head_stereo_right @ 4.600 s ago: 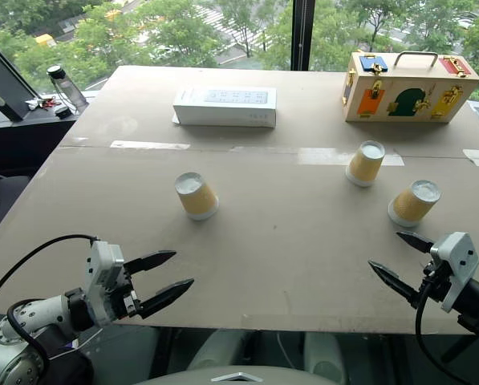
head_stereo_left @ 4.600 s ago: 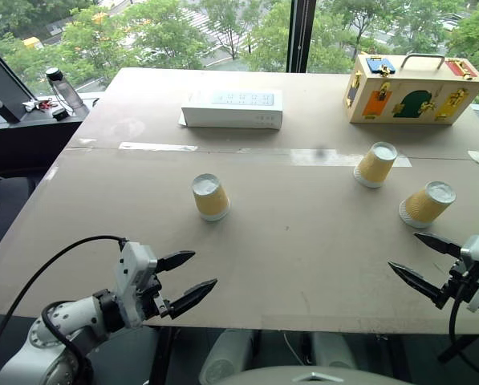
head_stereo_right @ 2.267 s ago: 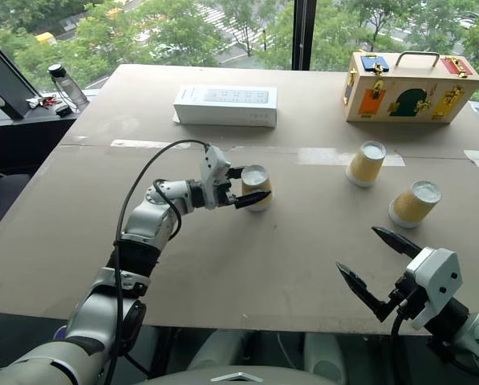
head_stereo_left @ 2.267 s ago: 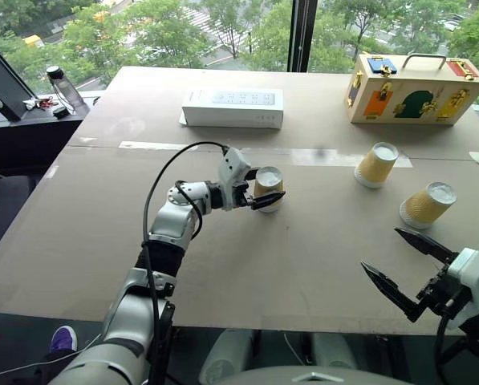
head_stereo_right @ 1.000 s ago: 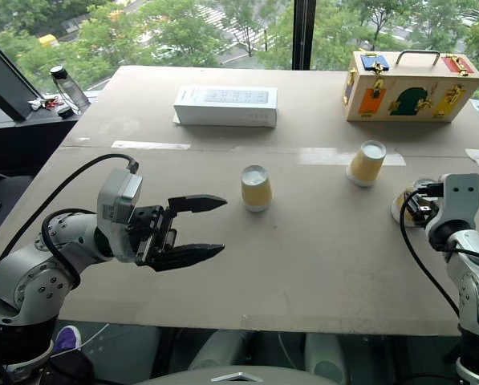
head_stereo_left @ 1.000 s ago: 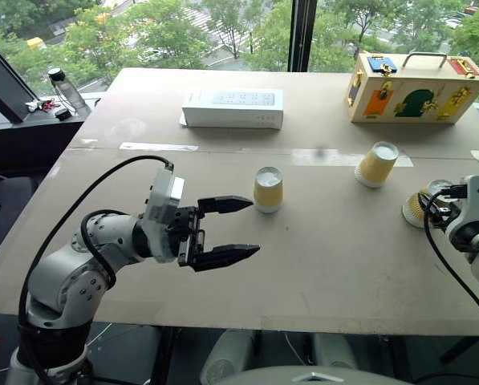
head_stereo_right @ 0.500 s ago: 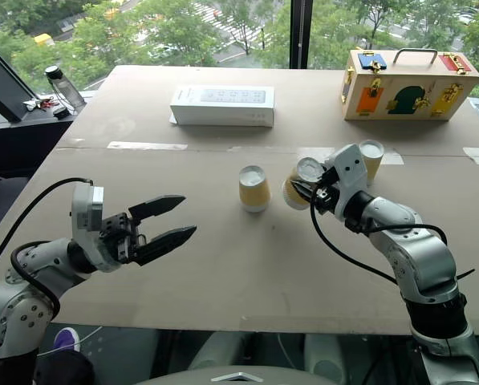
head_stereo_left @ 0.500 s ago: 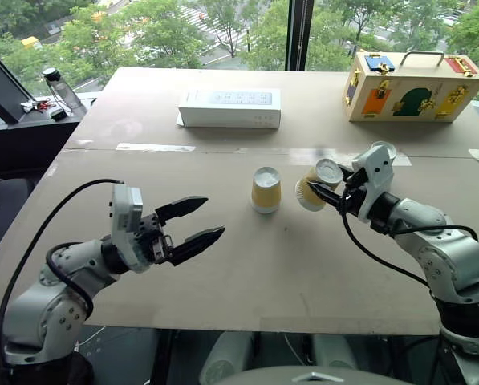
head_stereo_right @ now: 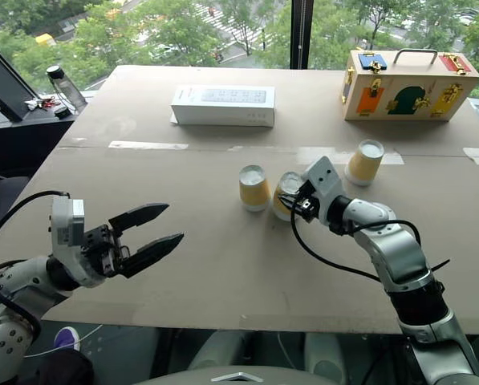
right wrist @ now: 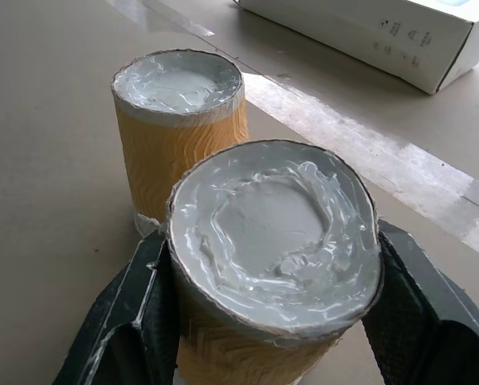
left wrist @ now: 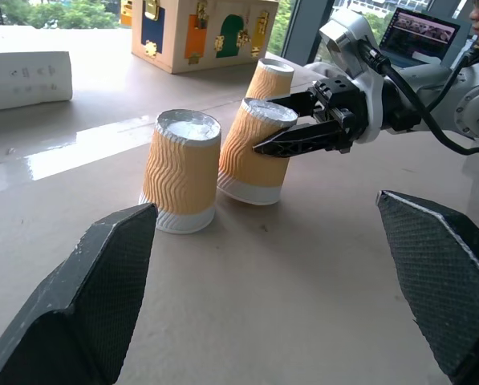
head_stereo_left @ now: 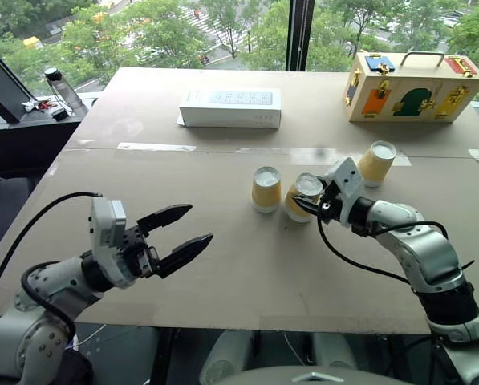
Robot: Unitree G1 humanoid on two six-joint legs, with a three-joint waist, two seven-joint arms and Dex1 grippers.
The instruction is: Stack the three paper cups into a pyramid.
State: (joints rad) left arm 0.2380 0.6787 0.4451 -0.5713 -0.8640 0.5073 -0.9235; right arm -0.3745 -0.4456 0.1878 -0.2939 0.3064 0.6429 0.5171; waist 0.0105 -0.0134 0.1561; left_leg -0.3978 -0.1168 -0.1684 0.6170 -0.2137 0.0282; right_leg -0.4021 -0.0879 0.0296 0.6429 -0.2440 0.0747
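Since 0.5 s ago, right hand (head_stereo_left: 313,205) brought cup (head_stereo_left: 302,197) beside upright cup (head_stereo_left: 266,189).

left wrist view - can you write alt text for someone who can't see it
The right gripper holds a tilted, upside-down yellow paper cup beside a second upturned cup standing on the table. A third cup stands behind them, with a colourful wooden box farther back, and the left gripper's wide-apart black fingers frame the foreground.
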